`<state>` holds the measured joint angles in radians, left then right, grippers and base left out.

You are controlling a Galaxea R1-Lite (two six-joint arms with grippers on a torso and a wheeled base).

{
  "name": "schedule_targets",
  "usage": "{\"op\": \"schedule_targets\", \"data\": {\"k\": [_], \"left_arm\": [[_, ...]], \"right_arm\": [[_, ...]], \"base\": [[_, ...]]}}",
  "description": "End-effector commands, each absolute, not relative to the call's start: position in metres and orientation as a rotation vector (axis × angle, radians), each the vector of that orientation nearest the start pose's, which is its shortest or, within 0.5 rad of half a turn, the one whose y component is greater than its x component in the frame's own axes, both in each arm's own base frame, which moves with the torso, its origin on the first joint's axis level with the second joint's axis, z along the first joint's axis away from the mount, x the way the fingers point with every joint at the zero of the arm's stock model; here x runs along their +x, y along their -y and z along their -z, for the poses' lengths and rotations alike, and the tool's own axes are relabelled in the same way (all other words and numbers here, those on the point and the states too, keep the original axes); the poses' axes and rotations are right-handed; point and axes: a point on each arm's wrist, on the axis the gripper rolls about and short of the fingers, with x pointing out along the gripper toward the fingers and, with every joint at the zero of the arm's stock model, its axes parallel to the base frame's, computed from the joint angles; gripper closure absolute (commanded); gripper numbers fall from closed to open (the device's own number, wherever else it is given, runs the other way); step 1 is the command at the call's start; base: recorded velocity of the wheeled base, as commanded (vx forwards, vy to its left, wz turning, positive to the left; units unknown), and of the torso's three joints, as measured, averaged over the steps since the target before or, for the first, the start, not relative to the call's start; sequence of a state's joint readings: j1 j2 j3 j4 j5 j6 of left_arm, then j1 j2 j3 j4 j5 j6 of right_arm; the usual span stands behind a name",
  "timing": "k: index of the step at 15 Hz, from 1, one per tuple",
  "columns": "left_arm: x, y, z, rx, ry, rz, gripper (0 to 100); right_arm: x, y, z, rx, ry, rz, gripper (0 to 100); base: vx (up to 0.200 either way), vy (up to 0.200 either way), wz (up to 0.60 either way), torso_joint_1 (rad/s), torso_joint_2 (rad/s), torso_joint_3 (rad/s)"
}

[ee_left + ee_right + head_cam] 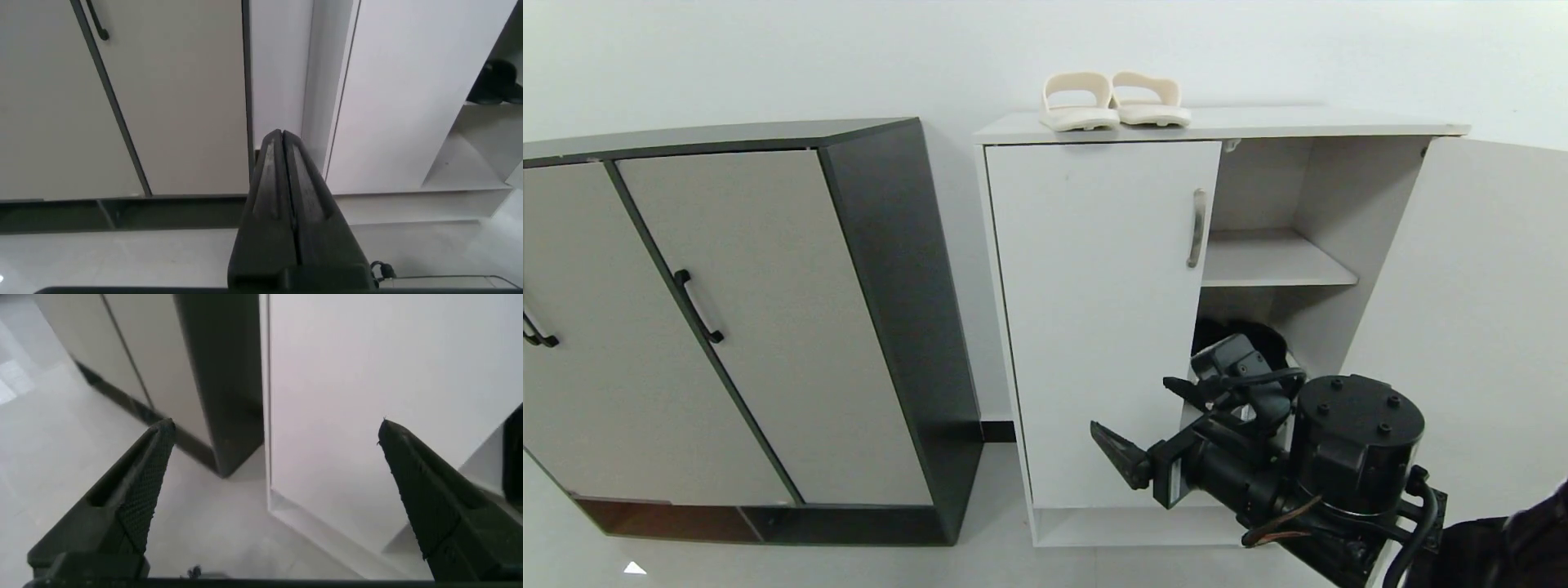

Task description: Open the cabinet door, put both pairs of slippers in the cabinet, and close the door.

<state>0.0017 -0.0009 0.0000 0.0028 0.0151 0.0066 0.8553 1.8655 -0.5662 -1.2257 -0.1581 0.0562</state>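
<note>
My right gripper (pixel 1131 406) gapes wide and empty, low before the open cabinet (pixel 1258 122), so I'd lift it to the cream slippers (pixel 1115 100) on top and pinch both straps together.

the left gripper (pixel 282 140) had its two fingers pressed flat together, with nothing between them. straight ahead of its tips ran a strip of wall (pixel 278 57) between two cabinets. off one side stood the grey cabinet (pixel 176 98) with a black handle (pixel 96 20). off the other stood the white cabinet (pixel 409 90), its door (pixel 400 73) shut, and beyond that an open bay holding a dark shape (pixel 500 82) too cut off to name. floor (pixel 122 253) lay under the gripper.
</note>
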Motion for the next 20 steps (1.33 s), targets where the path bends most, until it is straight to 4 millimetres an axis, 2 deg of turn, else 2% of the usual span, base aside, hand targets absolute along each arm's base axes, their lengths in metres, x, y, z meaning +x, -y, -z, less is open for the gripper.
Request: {"op": "schedule_targets", "data": {"k": [1,5,9,15,18,20], "left_arm": [[-0.0228,-0.0003,-0.0752,0.005,-0.003,-0.017,100],[-0.0228,-0.0003,-0.0752,0.003,-0.003,-0.017,100],[-0.0228,-0.0003,-0.0752,0.003,-0.003,-0.017,100],[-0.0228,-0.0003,-0.0752,-0.003,-0.003,-0.017,100],[-0.0228,-0.0003,-0.0752,-0.003,-0.003,-0.017,100],[-0.0228,-0.0003,-0.0752,-0.003,-0.003,-0.017,100]], "right_arm": [[0.2085,-0.2326,-0.1175,-0.006,-0.101,-0.691,0],[0.2103,-0.2324,-0.1165,-0.011,-0.093,-0.685,0],[0.2110,-0.2318,-0.1165,-0.011,-0.093,-0.682,0],[0.2131,-0.2285,-0.1152,-0.011,-0.099,-0.671,0],[0.2133,-0.2286,-0.1155,-0.011,-0.098,-0.671,0],[0.2131,-0.2285,-0.1152,-0.011,-0.099,-0.671,0]], "base": [[0.000,0.000,0.00,0.000,0.00,0.000],[0.000,0.000,0.00,0.019,-0.04,-0.005],[0.000,0.000,0.00,0.187,-0.13,-0.152],[0.000,0.000,0.00,0.208,-0.56,-0.228],[0.000,0.000,0.00,0.090,-0.49,-0.235],[0.000,0.000,0.00,0.349,-0.49,-0.232]]}}
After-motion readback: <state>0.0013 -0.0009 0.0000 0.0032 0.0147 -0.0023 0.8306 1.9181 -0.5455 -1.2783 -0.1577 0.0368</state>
